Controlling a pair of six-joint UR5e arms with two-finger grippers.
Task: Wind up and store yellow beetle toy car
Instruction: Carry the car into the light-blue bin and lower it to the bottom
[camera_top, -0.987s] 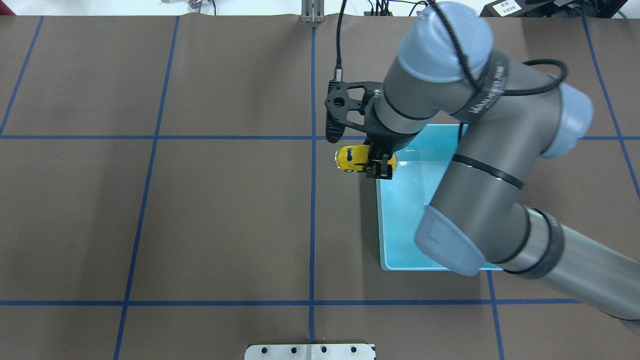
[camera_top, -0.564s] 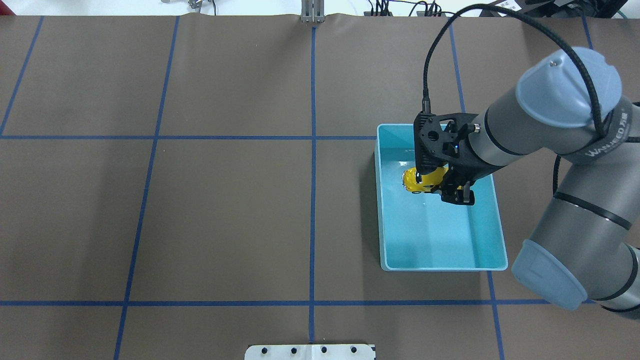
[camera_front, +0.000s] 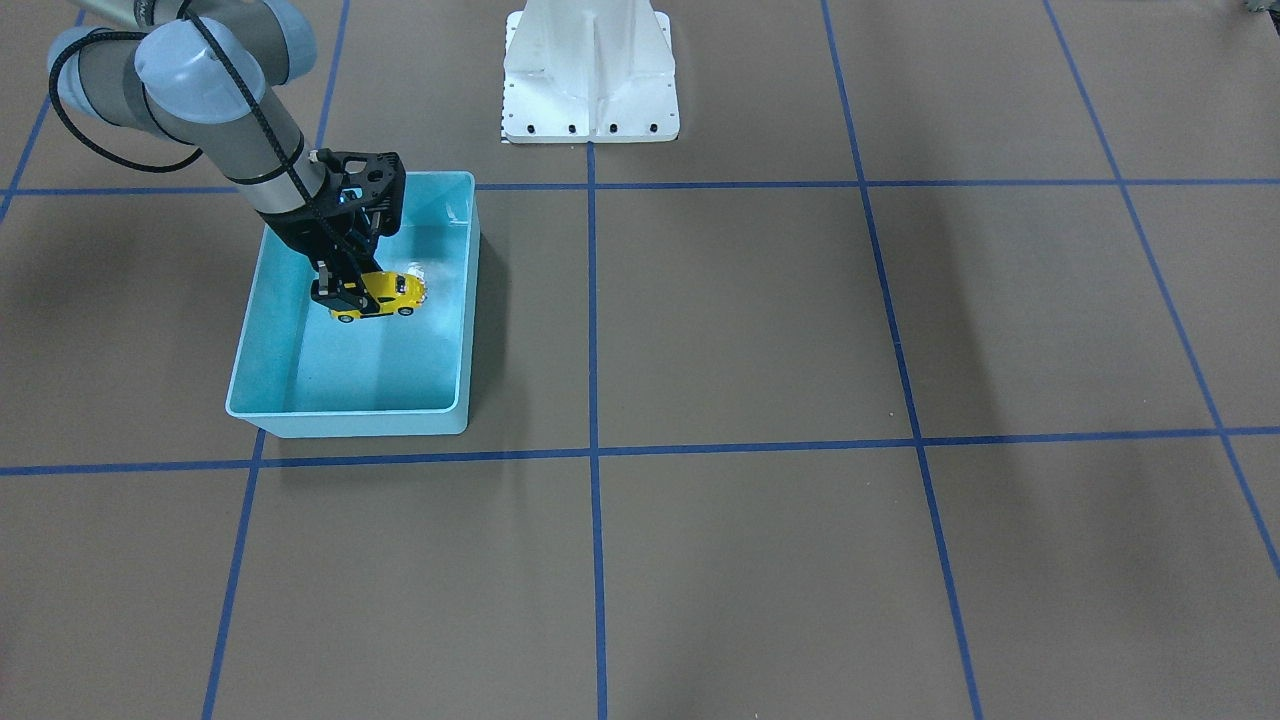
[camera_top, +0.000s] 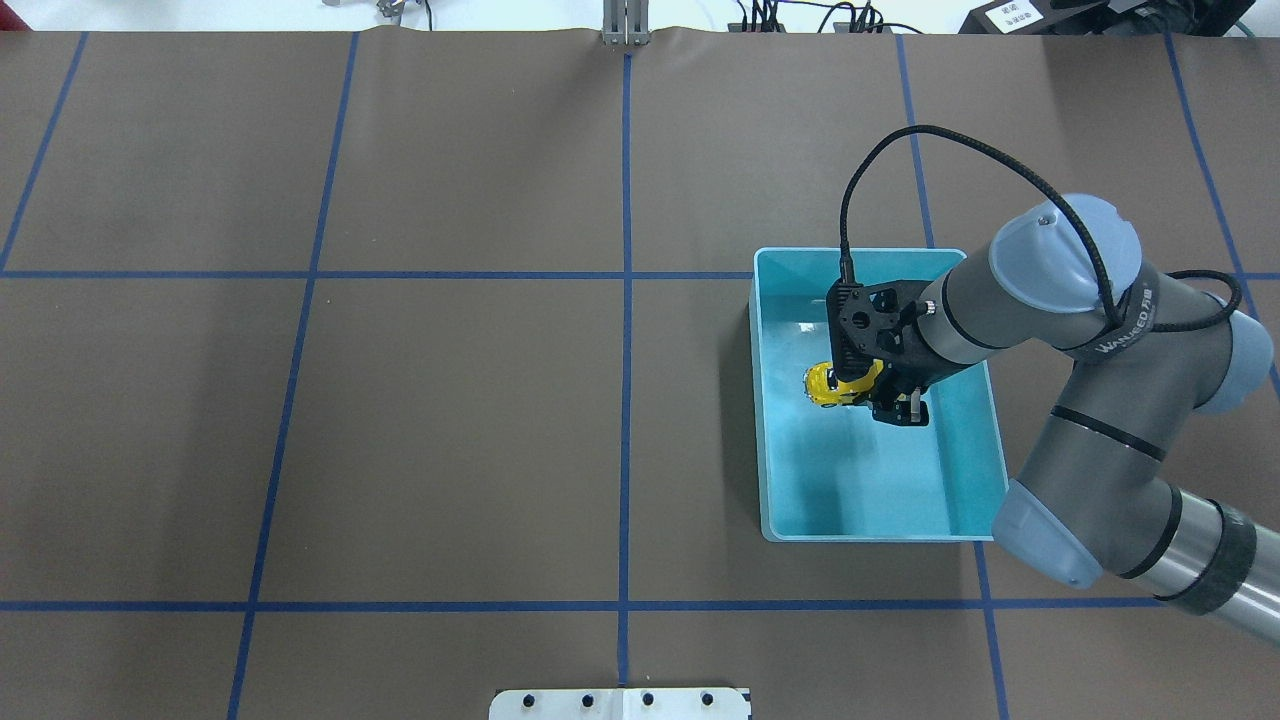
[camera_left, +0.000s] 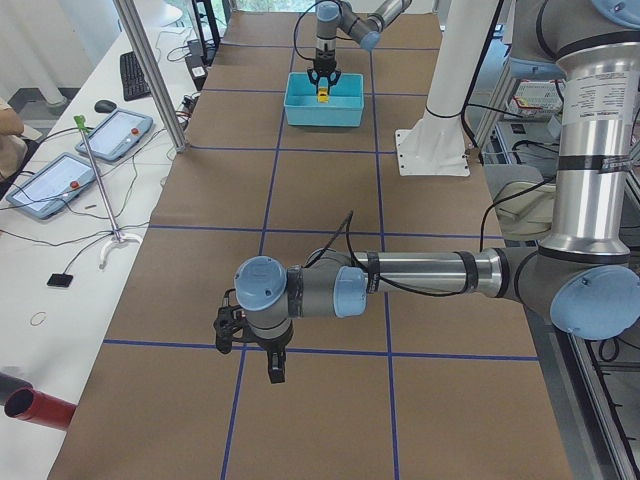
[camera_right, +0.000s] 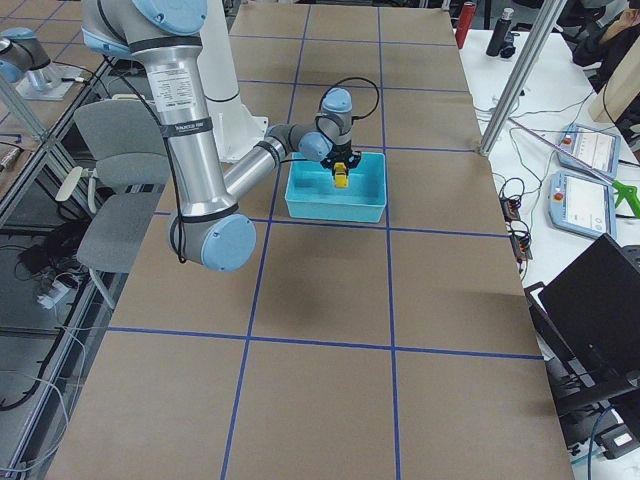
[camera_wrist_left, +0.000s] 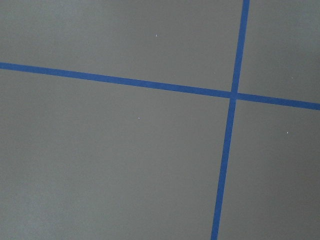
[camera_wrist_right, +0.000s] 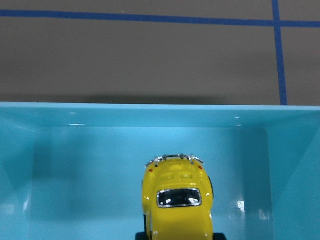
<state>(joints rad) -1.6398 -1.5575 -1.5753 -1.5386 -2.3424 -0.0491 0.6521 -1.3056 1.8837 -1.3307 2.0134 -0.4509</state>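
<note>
The yellow beetle toy car (camera_top: 833, 386) is inside the light-blue bin (camera_top: 760, 420), low over the bin floor in its far half. My right gripper (camera_top: 888, 400) is shut on the car's front half and reaches down into the bin. The front-facing view shows the car (camera_front: 388, 292) level in the gripper (camera_front: 347, 297). The right wrist view shows the car (camera_wrist_right: 177, 200) from above with the bin's wall (camera_wrist_right: 150, 115) beyond it. My left gripper (camera_left: 270, 362) shows only in the exterior left view, over bare table far from the bin; I cannot tell whether it is open or shut.
The brown table is crossed by blue tape lines (camera_top: 626, 300). The robot's white base (camera_front: 590, 90) stands at the table's robot side. A metal plate (camera_top: 620, 703) lies at the near edge. The left wrist view shows only table and tape (camera_wrist_left: 230, 95).
My right gripper carried the car from outside the bin's far-left corner to over the bin, then lowered it inside. The arm's elbow swung right.
</note>
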